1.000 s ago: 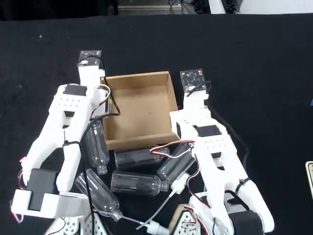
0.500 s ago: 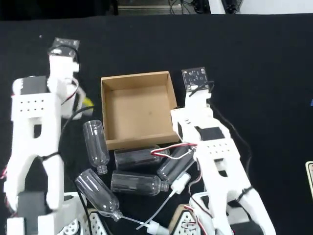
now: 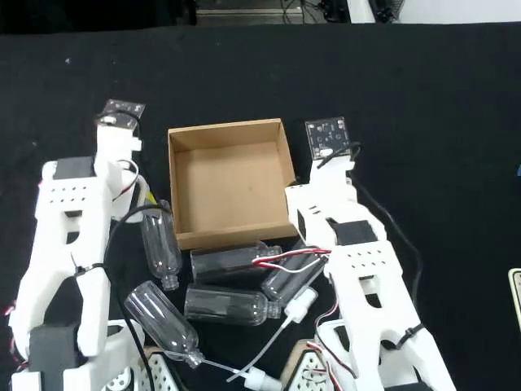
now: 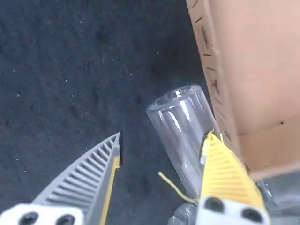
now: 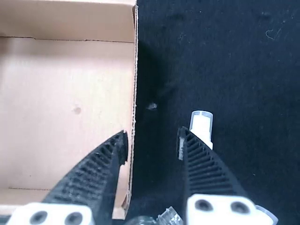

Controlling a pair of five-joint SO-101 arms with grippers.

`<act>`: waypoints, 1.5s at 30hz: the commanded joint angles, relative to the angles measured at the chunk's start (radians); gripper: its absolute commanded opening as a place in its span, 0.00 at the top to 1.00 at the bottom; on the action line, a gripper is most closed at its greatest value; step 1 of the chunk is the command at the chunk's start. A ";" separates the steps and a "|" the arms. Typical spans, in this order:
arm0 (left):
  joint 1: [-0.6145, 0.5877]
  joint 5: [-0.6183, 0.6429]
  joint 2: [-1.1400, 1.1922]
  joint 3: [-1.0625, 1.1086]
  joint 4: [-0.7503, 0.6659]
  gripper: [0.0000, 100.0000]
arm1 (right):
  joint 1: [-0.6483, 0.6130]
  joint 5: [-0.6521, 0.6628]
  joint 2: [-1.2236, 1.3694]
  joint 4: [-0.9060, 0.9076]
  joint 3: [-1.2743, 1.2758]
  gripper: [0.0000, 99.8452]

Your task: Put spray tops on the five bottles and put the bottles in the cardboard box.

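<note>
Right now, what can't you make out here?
- High view: one bottle lies under the right arm; the arm and wires hide its neck.
- High view: a spray top sits at the bottom edge; the edge and arm bases hide any others.
- Right wrist view: a white part is half behind the right gripper; unclear what it is.
- Left wrist view: the neck end of the bottle by the box is behind the left gripper.

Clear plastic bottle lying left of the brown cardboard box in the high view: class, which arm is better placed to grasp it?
Left. The open left gripper hangs over the clear plastic bottle. The right gripper, also open, straddles the opposite wall of the brown cardboard box.
</note>
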 commanded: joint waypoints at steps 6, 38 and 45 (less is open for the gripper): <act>-0.180 -0.054 -0.017 0.090 -0.137 0.73 | 0.021 0.006 -0.041 0.006 -0.004 0.83; 0.024 -0.542 -0.018 -0.117 0.433 0.73 | 0.023 0.008 -0.042 0.006 -0.004 0.83; 0.018 -0.132 -0.005 -0.111 0.123 0.73 | 0.021 0.008 -0.041 0.006 -0.004 0.83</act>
